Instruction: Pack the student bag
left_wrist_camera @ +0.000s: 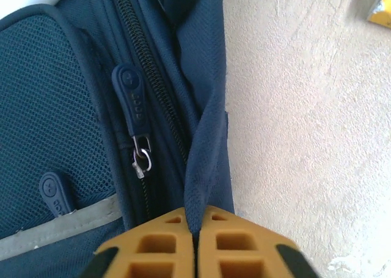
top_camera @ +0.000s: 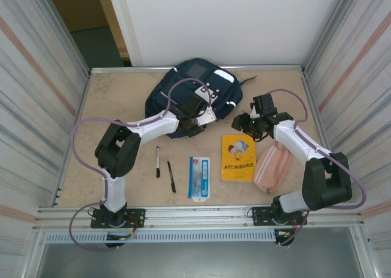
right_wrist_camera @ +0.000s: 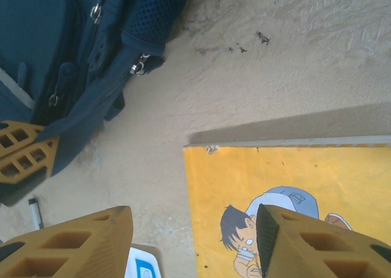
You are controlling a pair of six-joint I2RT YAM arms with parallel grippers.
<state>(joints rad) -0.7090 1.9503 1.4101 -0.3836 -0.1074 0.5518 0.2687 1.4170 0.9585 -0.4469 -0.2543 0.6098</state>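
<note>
Left pincer (left_wrist_camera: 195, 235) pinches a fabric edge of the student bag (top_camera: 189, 91), lying just beyond the yellow book (right_wrist_camera: 299, 180), apparently to open it; right pincer (right_wrist_camera: 194, 229), spread over that book's edge, likely needs to grip the bag next.

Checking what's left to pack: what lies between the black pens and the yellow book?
A flat blue-and-white packet lies between the black pens and the yellow book, seen in the top view.
</note>
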